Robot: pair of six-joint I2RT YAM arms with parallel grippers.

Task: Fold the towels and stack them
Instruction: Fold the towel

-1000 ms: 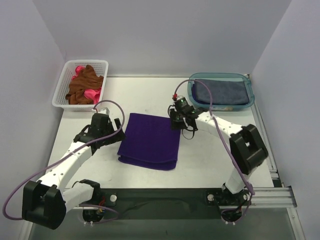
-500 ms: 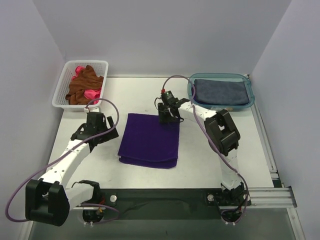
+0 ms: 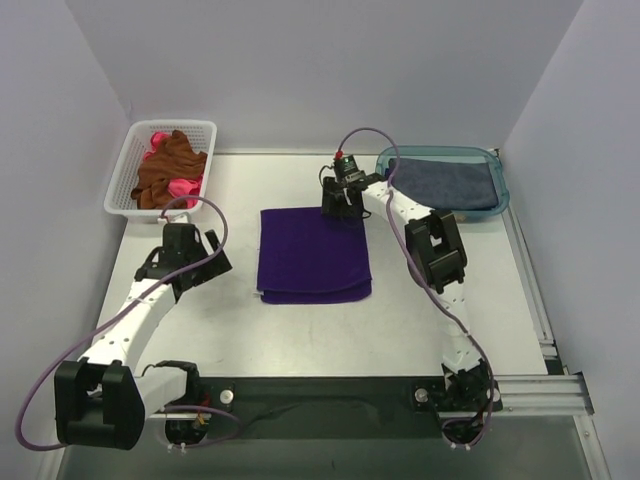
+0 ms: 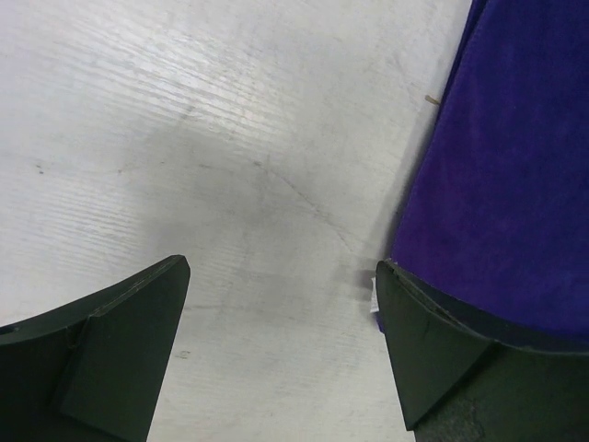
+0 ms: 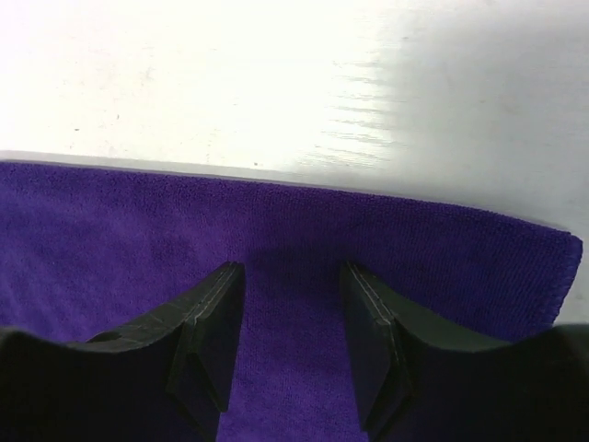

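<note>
Purple plush rectangular towel [image 3: 314,254] lies folded on counter [image 3: 240,330]; soft, limp, light, I judge. Right gripper [image 5: 293,272] parted at far edge; left gripper [image 4: 281,276] agape beside it. I'd pinch stacked corner layers.

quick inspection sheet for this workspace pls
surface: white table, faint scuffs
job's things: purple towel folded, flat mid-table; grey towel lying in tub; brown and pink towels bunched in basket
clutter: nothing seen
grippers: left gripper open over bare table beside purple towel; right gripper open at purple towel's far edge
cables: purple cable looped off each arm
surroundings: plain walls; rail at near edge
</note>
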